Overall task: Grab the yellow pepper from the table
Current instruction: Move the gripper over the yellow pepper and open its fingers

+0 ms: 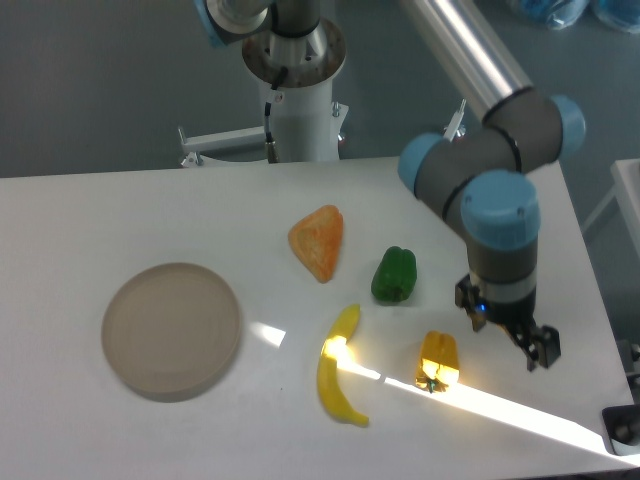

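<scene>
Small glossy yellow-orange bell pepper (438,361): on large flat white tabletop (150,215), near right, in sunlit strip. Black two-finger gripper (508,325): just right of pepper, apart from it, holding nothing; fingers wide open. Green bell pepper (395,275): beyond yellow one. Long curved yellow banana (337,366): left of it. Orange triangular wedge (318,241): farther back. Round grey-beige plate (172,329): far left.

I see the yellow pepper (438,361) lying on the white table (120,210). My gripper (527,342) hangs just to its right, not touching it.
</scene>
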Motion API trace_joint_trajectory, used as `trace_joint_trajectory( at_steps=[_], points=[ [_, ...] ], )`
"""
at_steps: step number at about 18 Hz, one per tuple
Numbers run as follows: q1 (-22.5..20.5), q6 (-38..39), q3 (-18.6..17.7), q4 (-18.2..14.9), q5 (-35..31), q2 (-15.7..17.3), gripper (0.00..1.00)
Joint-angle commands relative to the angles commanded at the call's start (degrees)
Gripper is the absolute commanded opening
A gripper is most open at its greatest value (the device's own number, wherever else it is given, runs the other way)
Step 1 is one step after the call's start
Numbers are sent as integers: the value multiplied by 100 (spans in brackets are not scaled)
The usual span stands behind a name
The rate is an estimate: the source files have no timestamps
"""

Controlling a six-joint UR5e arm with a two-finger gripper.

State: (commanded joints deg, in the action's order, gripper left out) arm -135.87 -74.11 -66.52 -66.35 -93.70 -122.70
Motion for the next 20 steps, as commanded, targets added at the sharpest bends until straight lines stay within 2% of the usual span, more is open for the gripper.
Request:
trace_joint_trajectory(
  at_steps=[3, 9, 11, 13, 20],
  points=[
    [-141, 703, -264, 0, 597, 211, 100],
    [-203, 2179, -370, 61, 1284, 186, 100],
    [-203, 2426, -362, 105, 1302, 98, 100],
    [-238, 2611, -370, 341, 1320, -8, 100],
    [-176, 2753, -476, 755, 1302, -315, 100]
  ],
)
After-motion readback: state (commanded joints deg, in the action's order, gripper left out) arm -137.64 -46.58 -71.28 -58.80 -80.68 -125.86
